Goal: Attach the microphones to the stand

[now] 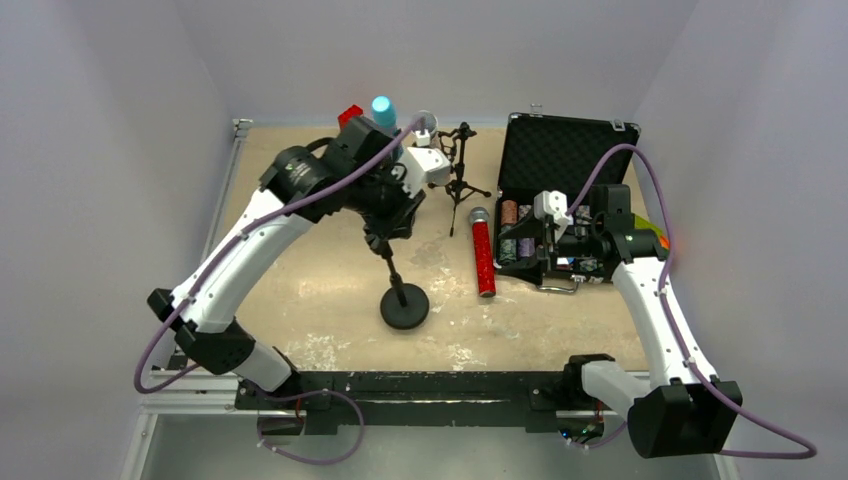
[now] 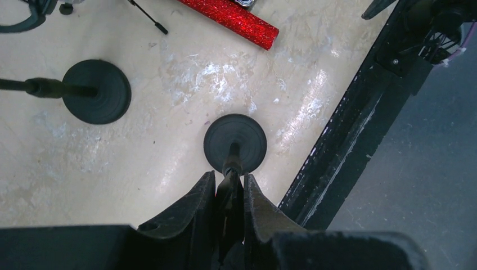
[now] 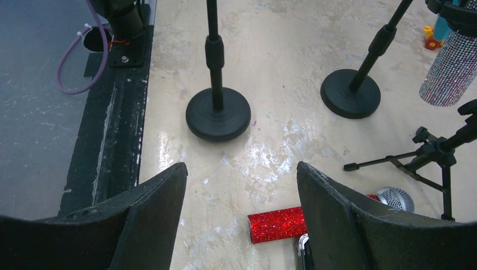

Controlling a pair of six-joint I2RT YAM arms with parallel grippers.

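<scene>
A beige, scuffed table (image 1: 300,300) fills the scene, with two white-and-black robot arms reaching over it from its near edge. An open black case (image 1: 560,150) with a foam-lined lid sits on the table. The right gripper (image 3: 241,169) hovers at the case's left side, its jaws spread wide and holding nothing. Left of the case stands a round-base stand (image 1: 404,305), a thin black pole on a heavy disc. The left gripper (image 2: 229,177) is clenched around that pole from above. A second round-base stand (image 2: 95,90) stands beyond it, farther from the case. A small tripod stand (image 1: 462,175) stands left of the case's lid. The red-glitter microphone (image 1: 484,255) lies flat on the table just left of the case, parallel to its side, grey mesh head toward the lid end. The silver-glitter microphone (image 3: 450,67) sits up off the table in a black clip, left of the case; which stand carries it I cannot tell. The light blue microphone (image 1: 383,106) stands upright well left of the case.
</scene>
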